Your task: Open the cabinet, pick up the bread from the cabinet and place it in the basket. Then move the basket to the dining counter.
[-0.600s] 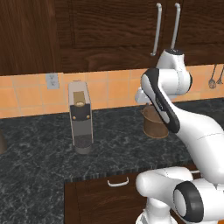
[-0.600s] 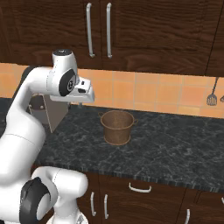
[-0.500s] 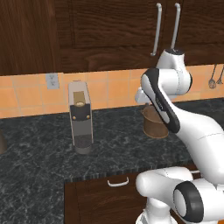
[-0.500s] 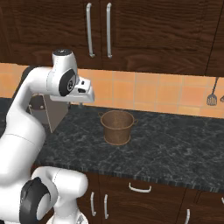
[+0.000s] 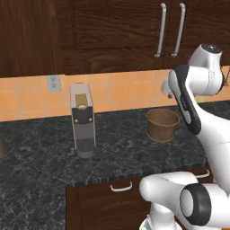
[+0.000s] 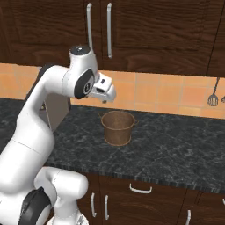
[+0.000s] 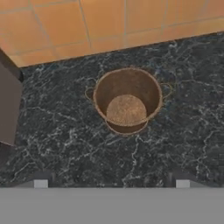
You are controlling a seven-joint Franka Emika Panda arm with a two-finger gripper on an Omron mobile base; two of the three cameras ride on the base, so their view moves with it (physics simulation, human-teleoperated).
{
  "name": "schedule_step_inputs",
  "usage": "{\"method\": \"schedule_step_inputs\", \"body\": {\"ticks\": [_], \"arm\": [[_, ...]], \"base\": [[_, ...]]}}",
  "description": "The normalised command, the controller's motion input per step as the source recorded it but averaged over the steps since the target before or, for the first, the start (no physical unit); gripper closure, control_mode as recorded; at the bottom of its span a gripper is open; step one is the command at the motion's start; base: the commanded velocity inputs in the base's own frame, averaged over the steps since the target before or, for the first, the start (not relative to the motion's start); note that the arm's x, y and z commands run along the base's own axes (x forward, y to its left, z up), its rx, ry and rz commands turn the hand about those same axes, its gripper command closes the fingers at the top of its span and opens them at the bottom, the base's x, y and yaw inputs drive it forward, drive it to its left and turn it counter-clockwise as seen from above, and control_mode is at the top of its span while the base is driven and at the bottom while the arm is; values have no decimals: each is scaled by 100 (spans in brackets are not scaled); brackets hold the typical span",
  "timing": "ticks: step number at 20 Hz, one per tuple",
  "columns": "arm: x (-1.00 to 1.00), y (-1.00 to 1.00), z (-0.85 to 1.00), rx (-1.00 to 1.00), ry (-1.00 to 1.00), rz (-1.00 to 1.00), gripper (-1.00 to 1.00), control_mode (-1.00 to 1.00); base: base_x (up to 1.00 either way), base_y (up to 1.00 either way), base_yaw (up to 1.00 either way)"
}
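Basket (image 7: 127,100): one, upright on granite worktop (image 7: 65,144); upper cabinet (image 6: 132,30) handles: two.

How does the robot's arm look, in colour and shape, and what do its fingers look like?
The arm is glossy white, built of thick rounded segments with dark grey to black joints; a black band runs along one link. Its wrist is a white block. The gripper has two small fingers, dark with pale square tips. No cables can be seen.
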Motion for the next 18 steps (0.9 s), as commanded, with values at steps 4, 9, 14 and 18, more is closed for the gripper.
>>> {"method": "schedule_step_inputs", "body": {"ticks": [4,9,14,18], "arm": [[33,-5,67,-1,-59,-36,-100,-100],[13,-12,100,0,-54,-10,-100,-100],[44,-25,97,10,-19,0,-100,-100],[51,-31,74,3,-15,6,-100,-100]], "base": [[0,0,0],[0,0,0],[0,0,0],[0,0,0]]}}
